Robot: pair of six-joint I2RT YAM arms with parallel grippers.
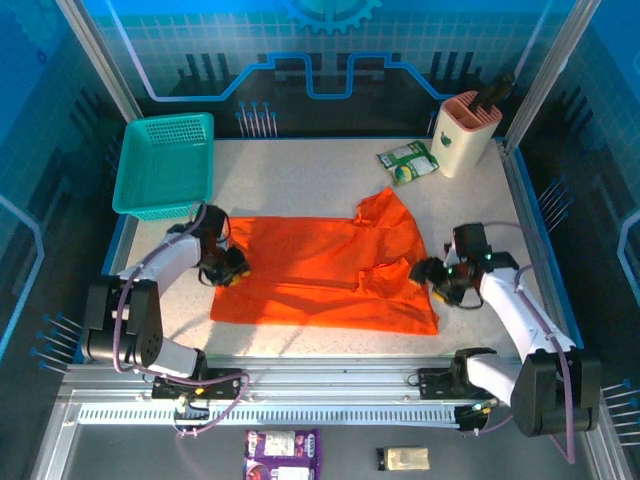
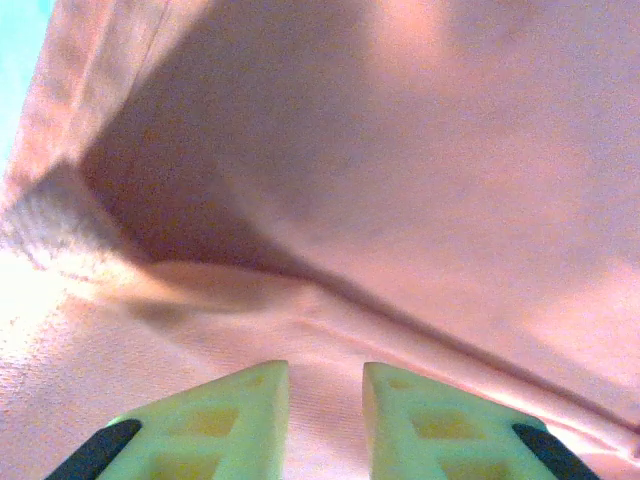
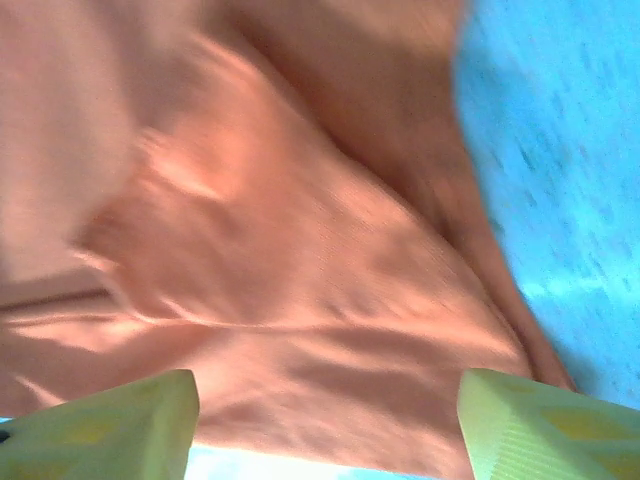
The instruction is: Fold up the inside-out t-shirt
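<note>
The inside-out t-shirt (image 1: 330,275) is lying spread on the speckled pale worktop (image 1: 300,180), its long axis running left to right and a sleeve poking toward the far right. Blue patterned panels are enclosing the worktop, and a teal basket (image 1: 165,165) is sitting at the far left. The left end effector (image 1: 228,268) is reaching low at the shirt's left edge, jaws narrowly apart; I cannot tell whether it is grasping cloth. The right end effector (image 1: 430,272) is hanging released, jaws wide, over the right side.
</note>
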